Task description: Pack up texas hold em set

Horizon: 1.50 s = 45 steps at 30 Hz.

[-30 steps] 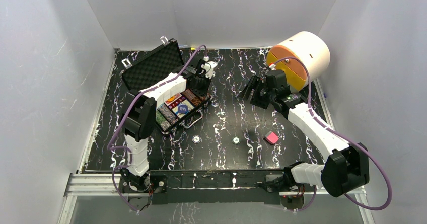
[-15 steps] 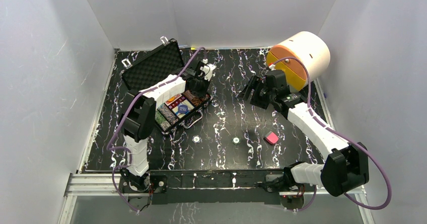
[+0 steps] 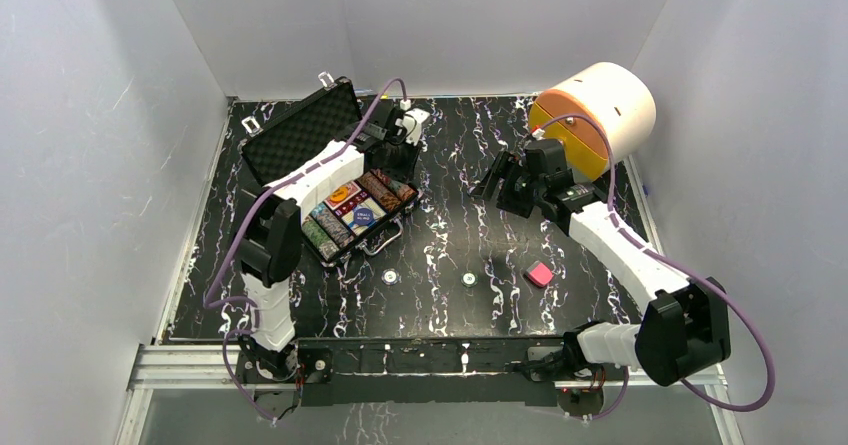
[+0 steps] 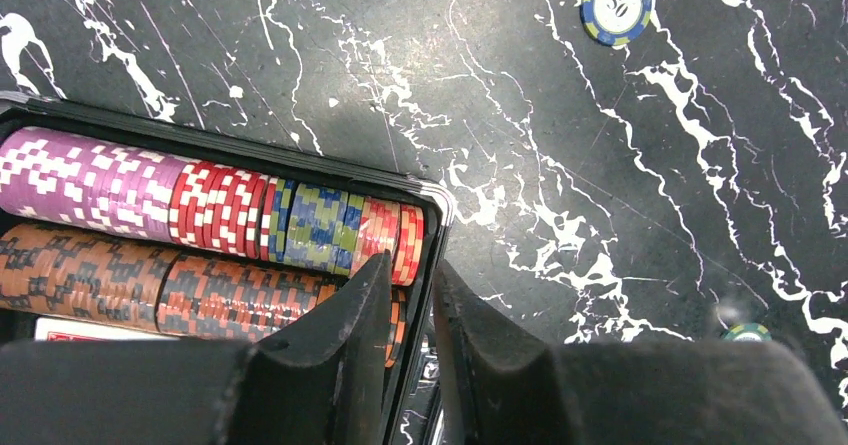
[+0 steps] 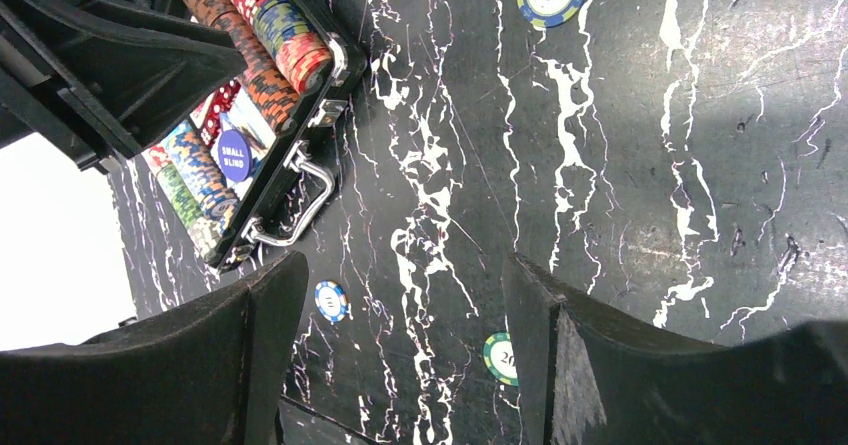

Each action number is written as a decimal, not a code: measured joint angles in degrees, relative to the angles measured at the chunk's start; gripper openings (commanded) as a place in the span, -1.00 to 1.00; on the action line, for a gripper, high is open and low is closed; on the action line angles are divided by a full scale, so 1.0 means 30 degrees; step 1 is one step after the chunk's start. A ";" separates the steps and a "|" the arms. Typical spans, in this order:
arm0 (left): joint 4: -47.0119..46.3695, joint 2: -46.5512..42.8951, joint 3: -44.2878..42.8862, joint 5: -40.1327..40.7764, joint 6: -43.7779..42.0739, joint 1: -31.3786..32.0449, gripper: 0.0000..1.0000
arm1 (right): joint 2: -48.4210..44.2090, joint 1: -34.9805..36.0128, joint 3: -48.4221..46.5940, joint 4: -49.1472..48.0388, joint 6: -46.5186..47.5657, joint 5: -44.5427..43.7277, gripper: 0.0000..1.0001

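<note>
Black marbled worktop (image 3: pixel 450 225): left fingers (image 4: pixel 345 345), pinched shut a moment earlier, had parted slightly above the chip rows (image 4: pixel 200 205) in the open case (image 3: pixel 300 137) near the far-left corner, likely dropping one in; right fingers (image 5: pixel 255 360) hung spread, empty; loose chips (image 3: pixel 390 277) remained

Robot lab, white booth walls (image 3: pixel 480 25), alu frame (image 3: pixel 180 361)

Bystanders on the black marbled table (image 3: pixel 450 235)
A cream-and-orange cylinder (image 3: pixel 597 117) lies on its side at far right; a small pink block (image 3: pixel 539 274) sits nearer, well apart.
</note>
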<state>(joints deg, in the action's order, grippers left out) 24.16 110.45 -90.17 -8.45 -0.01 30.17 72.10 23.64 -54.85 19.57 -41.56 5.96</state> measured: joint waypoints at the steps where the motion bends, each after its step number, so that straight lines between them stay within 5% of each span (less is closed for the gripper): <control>1: -0.0058 -0.0080 0.0000 -0.0007 0.0036 0.0000 -0.72 | 0.0058 0.0000 0.0000 0.0007 0.0000 0.0000 0.58; 10: -0.0277 -0.0109 0.0364 -0.0299 0.0736 0.0000 -0.72 | 0.0743 0.0000 -0.0153 0.0007 0.0699 -0.0299 0.58; 15: -0.1224 -0.1392 0.2492 0.0408 0.1887 0.0000 -0.45 | 0.3402 0.0000 -0.1632 0.0270 0.2076 -0.0940 0.59; 22: -0.2841 -0.8058 0.6696 0.1472 0.3767 0.0000 0.16 | 0.8612 0.0044 -0.4830 0.0933 0.3759 -0.2528 0.61; 28: -0.3730 -1.2247 0.8510 0.2127 0.4903 -0.0007 0.95 | 1.2983 0.0219 -0.8510 0.2382 0.4845 -0.4430 0.62; 45: -0.4073 -1.3814 1.0593 0.2259 0.6885 -0.0007 0.97 | 1.6742 0.0539 -1.2815 0.4852 0.6528 -0.5625 0.54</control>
<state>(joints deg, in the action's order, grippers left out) 11.94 69.01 -58.39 -1.67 20.64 30.15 122.32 25.26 -93.30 34.13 -21.98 -10.92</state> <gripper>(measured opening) 0.983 0.785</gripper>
